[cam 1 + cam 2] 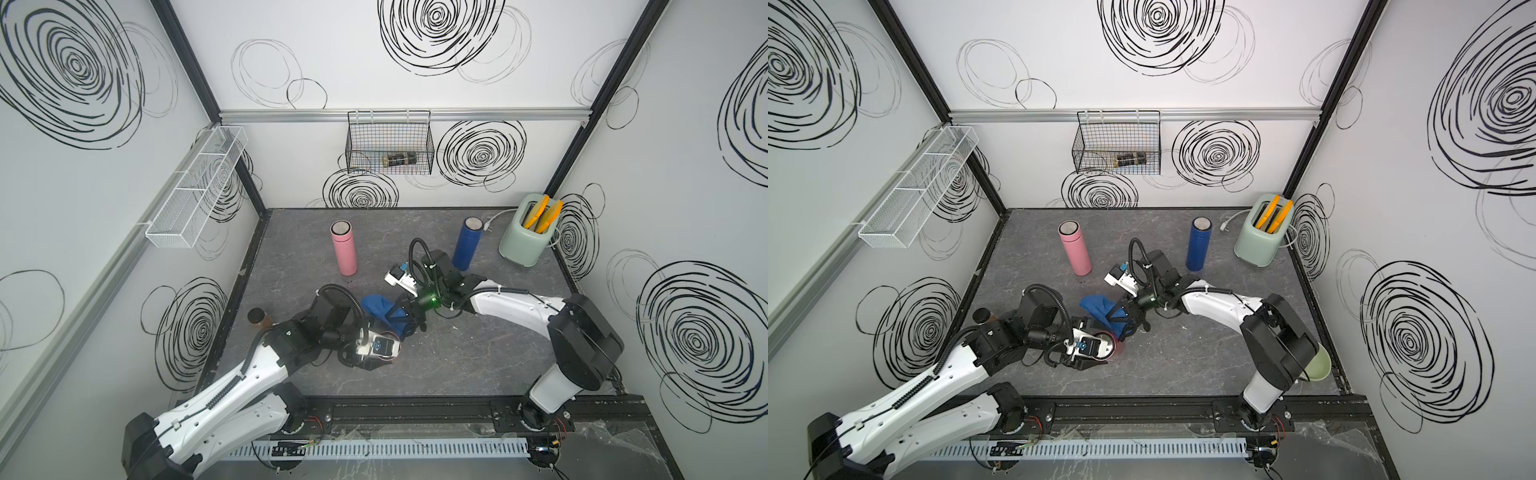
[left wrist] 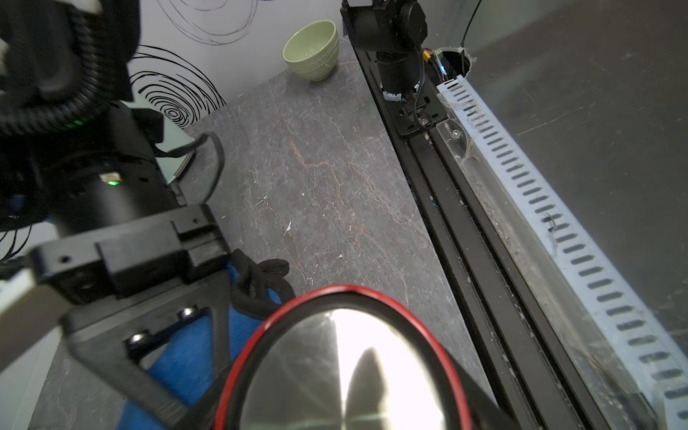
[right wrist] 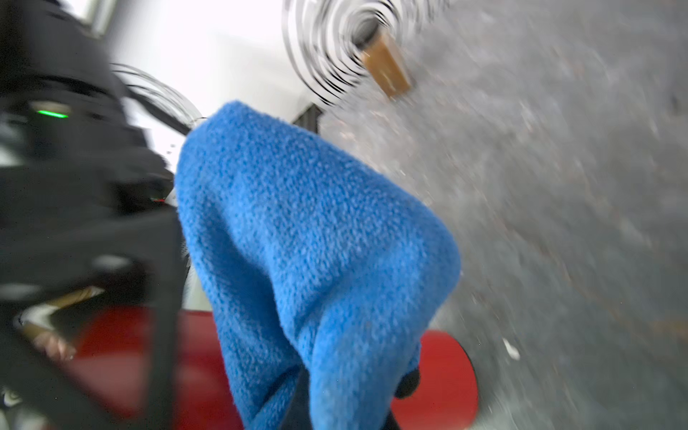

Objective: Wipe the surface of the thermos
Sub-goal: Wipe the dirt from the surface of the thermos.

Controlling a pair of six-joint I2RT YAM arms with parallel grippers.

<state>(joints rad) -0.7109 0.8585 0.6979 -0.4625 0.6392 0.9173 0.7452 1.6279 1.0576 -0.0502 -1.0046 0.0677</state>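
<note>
A red thermos (image 1: 1116, 348) with a shiny steel end (image 2: 342, 372) is upright just above the grey table, near the front middle. My left gripper (image 1: 1098, 353) is shut around its body. A blue fleece cloth (image 1: 380, 309) hangs bunched from my right gripper (image 1: 405, 322), which is shut on it. The cloth (image 3: 316, 242) drapes over the side of the red thermos (image 3: 446, 372), right beside the left gripper. In the left wrist view the cloth (image 2: 186, 357) shows behind the right gripper's black frame. Most of the thermos body is hidden under the left wrist in both top views.
A pink thermos (image 1: 344, 247) and a dark blue thermos (image 1: 467, 243) stand upright at the back. A mint toaster (image 1: 525, 235) sits back right, a brown cup (image 1: 259, 318) by the left wall, a green bowl (image 2: 312, 50) front right. A wire basket (image 1: 390, 143) hangs on the back wall.
</note>
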